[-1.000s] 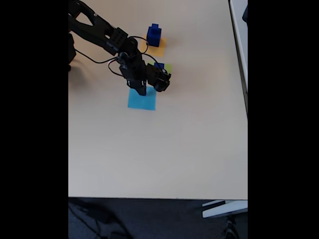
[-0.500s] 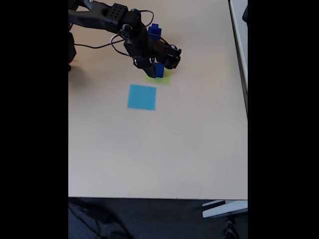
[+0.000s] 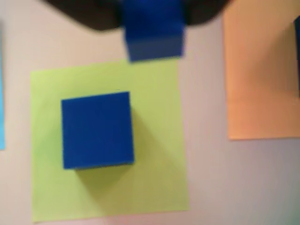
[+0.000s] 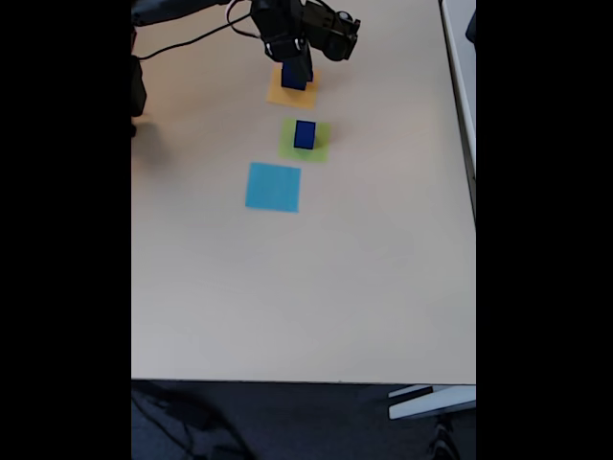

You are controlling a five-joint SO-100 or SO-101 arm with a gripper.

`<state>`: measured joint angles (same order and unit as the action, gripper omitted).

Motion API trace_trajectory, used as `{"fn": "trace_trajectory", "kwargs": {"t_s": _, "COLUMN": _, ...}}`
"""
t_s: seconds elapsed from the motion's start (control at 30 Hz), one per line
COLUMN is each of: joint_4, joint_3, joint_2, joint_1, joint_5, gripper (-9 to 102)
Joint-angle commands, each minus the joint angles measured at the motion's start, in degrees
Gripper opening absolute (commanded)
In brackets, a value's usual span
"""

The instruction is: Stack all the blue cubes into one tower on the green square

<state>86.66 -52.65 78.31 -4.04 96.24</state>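
A dark blue cube (image 3: 97,130) (image 4: 305,134) rests flat on the pale green square (image 3: 154,183) (image 4: 322,149). In the wrist view my gripper (image 3: 152,18) enters from the top edge, shut on a smaller blue cube (image 3: 153,35) that hangs just above the green square's far edge. The fixed view puts the gripper (image 4: 297,69) over the orange square (image 4: 283,96), with a blue cube (image 4: 294,77) on that square showing below the fingers. A dark blue sliver of another cube (image 3: 297,47) shows on the orange square (image 3: 258,84) at the right edge.
A flat light blue square (image 4: 273,187) (image 3: 1,117) lies in front of the green one. The arm's black links and cable cross the table's top left corner (image 4: 192,29). The table's right edge (image 4: 473,192) and front edge (image 4: 306,379) bound the beige top.
The gripper has travelled from the light blue square, over the green square, up to the orange square. The cube on the green square has stayed put. The orange square's cubes are now partly behind the gripper.
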Motion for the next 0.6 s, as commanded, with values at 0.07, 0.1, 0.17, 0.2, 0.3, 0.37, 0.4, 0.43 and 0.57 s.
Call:
{"fn": "trace_trajectory", "kwargs": {"t_s": 0.07, "joint_4": 0.35, "joint_3": 4.04, "joint_2": -0.88, "joint_1": 4.22, "joint_5": 4.92, "gripper": 4}}
{"fn": "trace_trajectory", "kwargs": {"t_s": 0.1, "joint_4": 0.35, "joint_3": 4.39, "joint_2": -1.41, "joint_1": 4.92, "joint_5": 5.45, "gripper": 4}}
{"fn": "trace_trajectory", "kwargs": {"t_s": 0.17, "joint_4": 0.62, "joint_3": 5.01, "joint_2": -2.11, "joint_1": 6.24, "joint_5": 7.12, "gripper": 4}}
{"fn": "trace_trajectory", "kwargs": {"t_s": 0.2, "joint_4": 0.62, "joint_3": 5.36, "joint_2": -2.46, "joint_1": 6.86, "joint_5": 7.73, "gripper": 4}}
{"fn": "trace_trajectory", "kwargs": {"t_s": 0.3, "joint_4": 1.14, "joint_3": 5.89, "joint_2": -3.25, "joint_1": 8.53, "joint_5": 9.23, "gripper": 4}}
{"fn": "trace_trajectory", "kwargs": {"t_s": 0.37, "joint_4": 1.41, "joint_3": 5.98, "joint_2": -3.69, "joint_1": 9.58, "joint_5": 9.58, "gripper": 4}}
{"fn": "trace_trajectory", "kwargs": {"t_s": 0.4, "joint_4": 1.49, "joint_3": 6.06, "joint_2": -3.87, "joint_1": 10.11, "joint_5": 9.84, "gripper": 4}}
{"fn": "trace_trajectory", "kwargs": {"t_s": 0.43, "joint_4": 1.58, "joint_3": 6.15, "joint_2": -4.04, "joint_1": 10.63, "joint_5": 10.11, "gripper": 4}}
{"fn": "trace_trajectory", "kwargs": {"t_s": 0.57, "joint_4": 1.14, "joint_3": 6.06, "joint_2": -4.66, "joint_1": 12.92, "joint_5": 11.16, "gripper": 4}}
